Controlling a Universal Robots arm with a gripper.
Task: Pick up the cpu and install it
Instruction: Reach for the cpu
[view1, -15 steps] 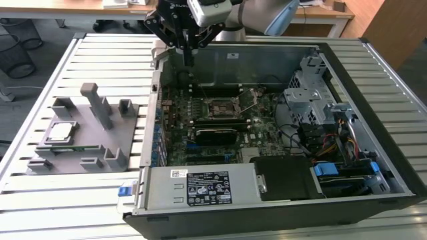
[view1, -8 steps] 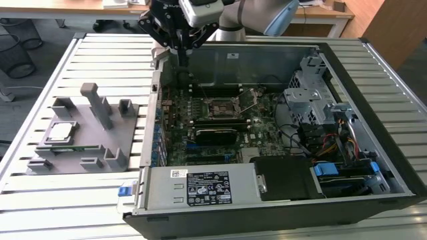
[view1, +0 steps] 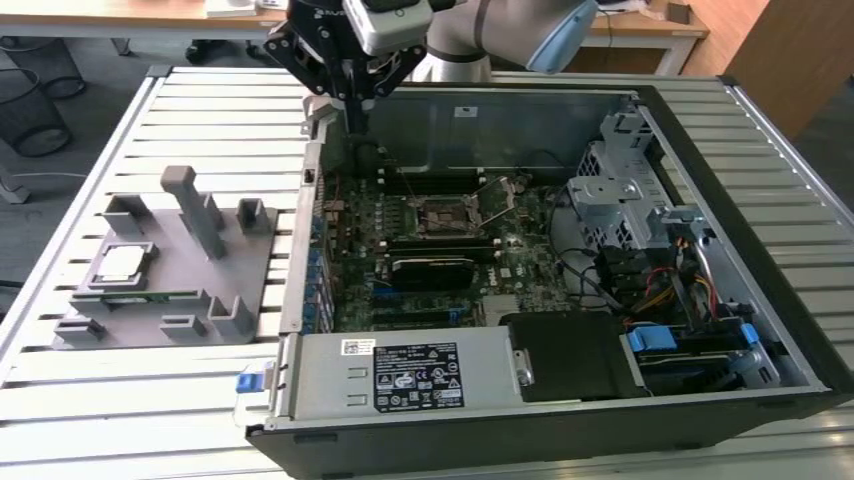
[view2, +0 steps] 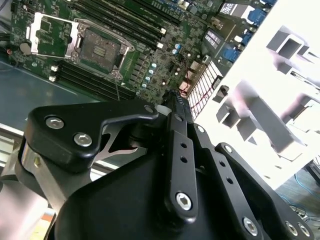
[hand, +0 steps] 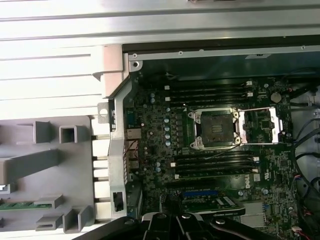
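Claw (view1: 358, 128) and cpu (view1: 120, 262) stand well apart. The claw hangs above the computer case (view1: 534, 445), at its far corner on the exterior view's left, fingers pressed together with nothing between them. The cpu lies flat, metal top up, in a grey holder (view1: 167, 295) on the slatted surface (view1: 200, 110), close to the surface's edge on the exterior view's left and outside the case. From the claw it lies toward that edge and toward the edge nearest the exterior camera, lower down. Being square, it offers no long axis to speak of. The socket (hand: 215, 129) on the motherboard (hand: 150, 115) sits open and bare inside the case, on the claw's other side, so the pick-up looks not yet done.
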